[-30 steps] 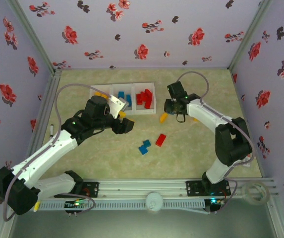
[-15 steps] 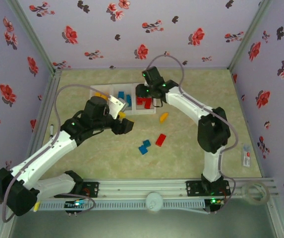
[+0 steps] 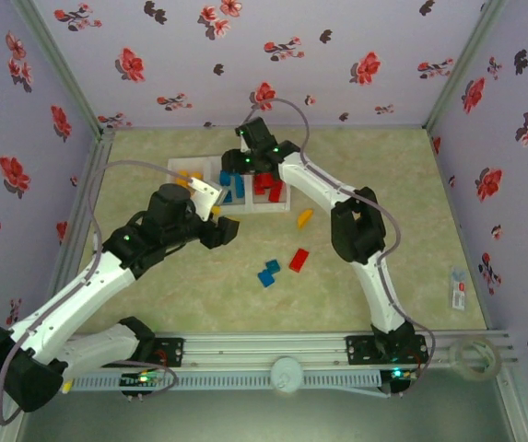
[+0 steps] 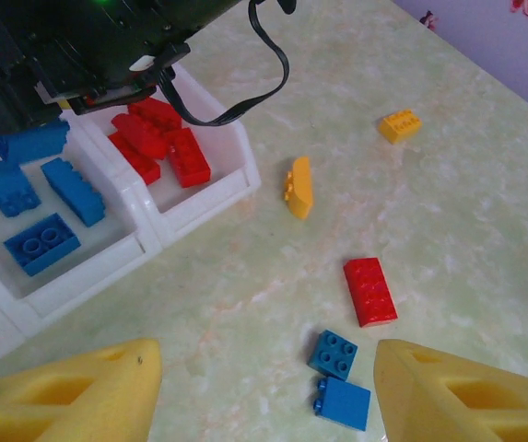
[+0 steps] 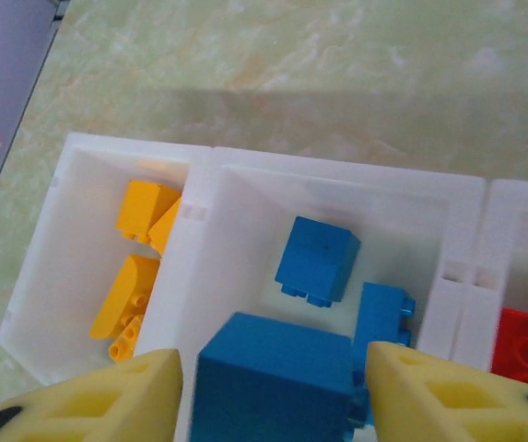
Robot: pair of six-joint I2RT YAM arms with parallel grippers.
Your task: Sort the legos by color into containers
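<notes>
Tray (image 5: 204,175) is holding color-sorted pieces; five legos (image 4: 369,290) are lying loose on the table (image 4: 448,212). Right gripper (image 5: 273,354) is straddling a blue brick (image 5: 264,401), grip unclear. Left gripper (image 4: 265,350) is gaping, empty.

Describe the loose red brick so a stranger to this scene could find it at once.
Start at the white tray at the far side of the table. From its red-filled compartment come nearer, past the yellow brick beside it, to three loose bricks lying together. The red brick is the only red one outside the tray; its neighbours are two blue bricks.
</notes>
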